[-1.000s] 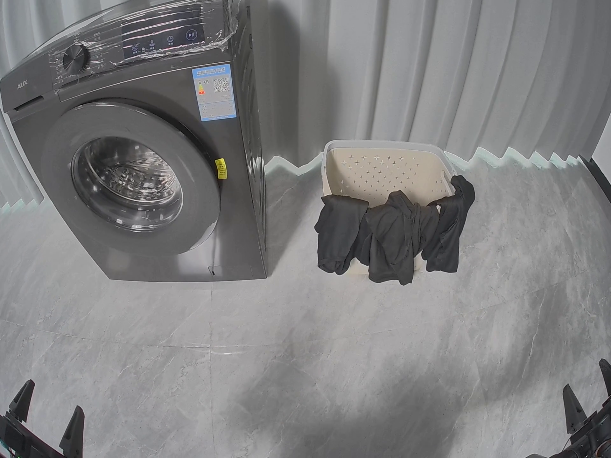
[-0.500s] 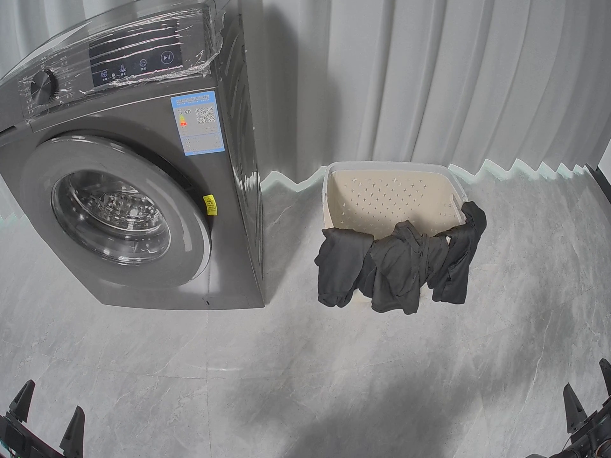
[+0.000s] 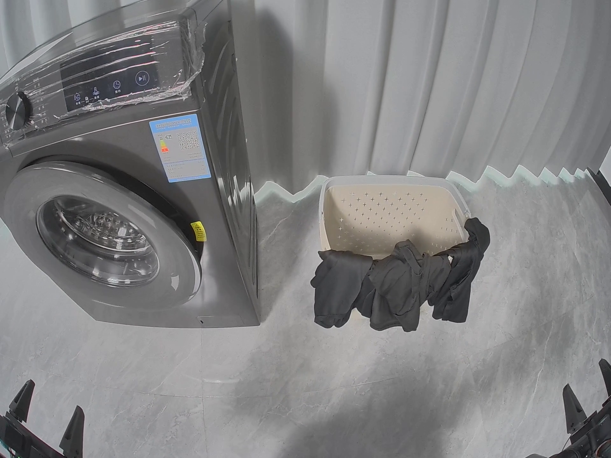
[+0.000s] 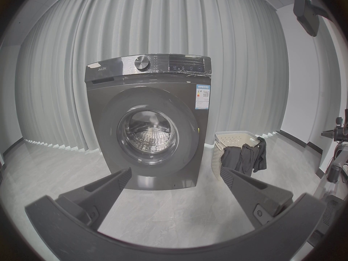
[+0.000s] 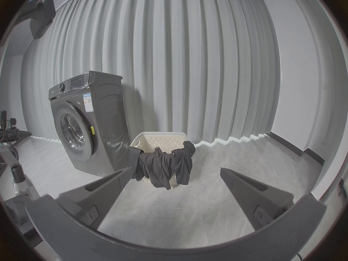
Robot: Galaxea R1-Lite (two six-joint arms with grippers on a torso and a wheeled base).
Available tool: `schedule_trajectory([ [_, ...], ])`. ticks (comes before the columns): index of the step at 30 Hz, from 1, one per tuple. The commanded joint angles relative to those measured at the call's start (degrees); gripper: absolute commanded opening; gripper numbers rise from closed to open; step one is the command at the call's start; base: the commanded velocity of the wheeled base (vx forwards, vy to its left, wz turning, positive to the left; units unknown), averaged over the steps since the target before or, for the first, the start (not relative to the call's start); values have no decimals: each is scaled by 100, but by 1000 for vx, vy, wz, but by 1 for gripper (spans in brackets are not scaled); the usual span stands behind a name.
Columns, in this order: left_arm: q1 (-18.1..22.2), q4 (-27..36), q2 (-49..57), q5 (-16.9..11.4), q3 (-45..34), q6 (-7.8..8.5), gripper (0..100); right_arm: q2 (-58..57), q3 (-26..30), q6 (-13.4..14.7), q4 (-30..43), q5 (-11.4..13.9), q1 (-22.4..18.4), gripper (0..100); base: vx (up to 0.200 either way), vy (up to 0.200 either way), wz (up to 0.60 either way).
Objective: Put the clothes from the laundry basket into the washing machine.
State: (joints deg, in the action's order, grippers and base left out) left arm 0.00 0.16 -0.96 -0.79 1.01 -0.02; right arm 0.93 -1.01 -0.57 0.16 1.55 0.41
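And there it was, the grey washing machine (image 3: 127, 224) on the left of the floor (image 3: 318, 383), its round door (image 3: 102, 243) looking shut, with the steel drum shining through the glass. Plenty of writing on it, too. A blue-bordered label (image 3: 180, 147) with coloured bars and a square code sat at the upper right of the front, and a small yellow sticker (image 3: 198, 231) sat by the door's edge. The print on both was too small to make out. The touch panel (image 3: 114, 84) glowed with small icons under crinkled plastic film, a round dial (image 3: 16, 111) stood beside it, and a small logo (image 4: 102, 69) marked the top corner of the front. Just to the machine's right, near it but apart, stood the cream laundry basket (image 3: 388, 214), its back wall punched with little star-shaped holes. The clothes (image 3: 394, 281), dark grey and bunched, were draped over the basket's front rim and hung down its outer face toward the floor. One end lay over the right-hand corner. Pale pleated curtains (image 3: 414, 65) ran behind it all. Low at the near left, the left hand (image 4: 174, 171) was spread wide open with nothing in it, facing the machine's door. Low at the near right, the right hand (image 5: 174, 171) was just as wide open and empty, facing the basket, well apart from the clothes.
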Motion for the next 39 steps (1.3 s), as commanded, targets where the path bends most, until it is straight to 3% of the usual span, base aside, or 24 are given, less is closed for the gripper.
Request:
schedule_trajectory([
  [1,0,2,96,0,-92,-6,100,-93,101,-4,-7,3,2,100,0,-200,0],
  [34,0,2,96,9,-92,20,100,-93,101,-4,-7,3,2,100,0,-200,0],
  [39,0,2,96,0,-92,29,100,-93,101,-4,-7,3,2,100,0,0,0],
])
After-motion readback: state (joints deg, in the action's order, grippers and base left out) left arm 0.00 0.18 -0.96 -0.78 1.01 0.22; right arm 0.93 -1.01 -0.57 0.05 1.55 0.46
